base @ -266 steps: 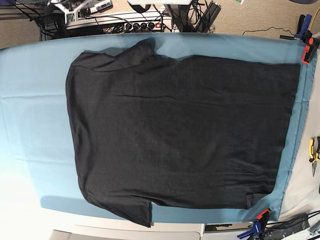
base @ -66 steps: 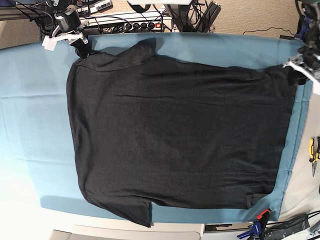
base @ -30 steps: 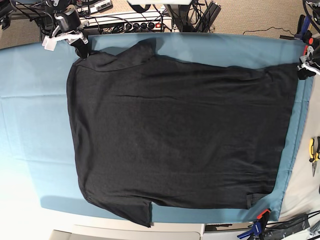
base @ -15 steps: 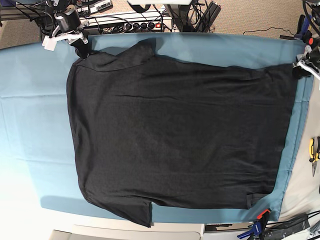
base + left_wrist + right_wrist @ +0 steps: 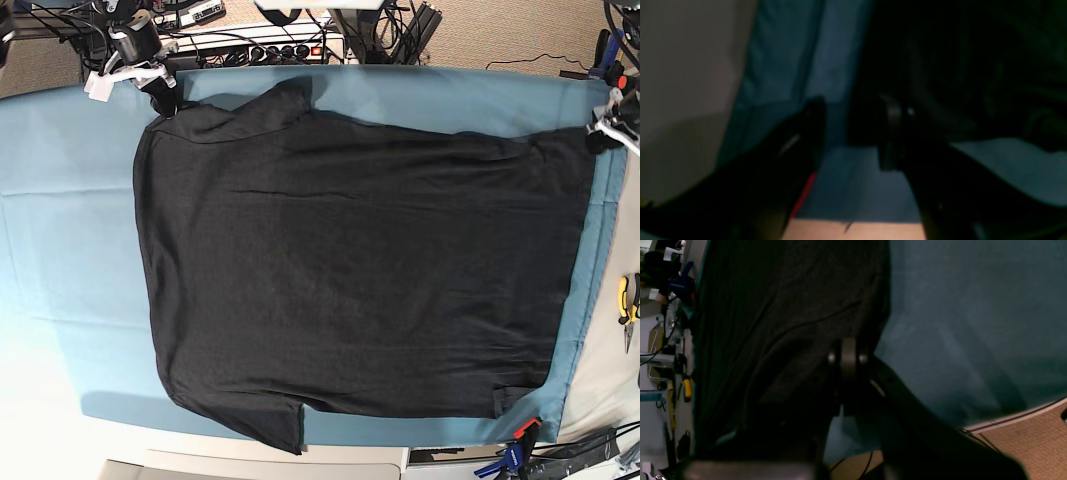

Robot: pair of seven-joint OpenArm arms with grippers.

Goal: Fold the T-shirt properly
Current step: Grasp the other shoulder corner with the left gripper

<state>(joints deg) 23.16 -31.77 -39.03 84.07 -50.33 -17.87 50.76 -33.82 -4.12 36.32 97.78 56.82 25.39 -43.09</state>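
Note:
The black T-shirt (image 5: 360, 270) lies spread flat, plain side up, on the teal table cloth (image 5: 70, 200). My right gripper (image 5: 166, 100) sits at the shirt's far left corner. In the right wrist view this right gripper (image 5: 848, 356) is shut on the T-shirt's (image 5: 773, 306) edge. At the shirt's far right corner, by the table's right edge, is my left gripper (image 5: 598, 137). Its wrist view is blurred, but the left gripper (image 5: 853, 126) stands open there, with a dark corner of the T-shirt (image 5: 940, 50) between the fingers.
A red and blue clamp (image 5: 520, 432) pins the cloth at the near right corner. Yellow-handled pliers (image 5: 627, 300) lie on the bare table right of the cloth. Cables and a power strip (image 5: 280, 45) crowd the space behind the far edge.
Since the earliest frame both arms have come in to the shirt's far corners, and the far edge near the right corner has shifted. Over the last second the left gripper only nudged slightly.

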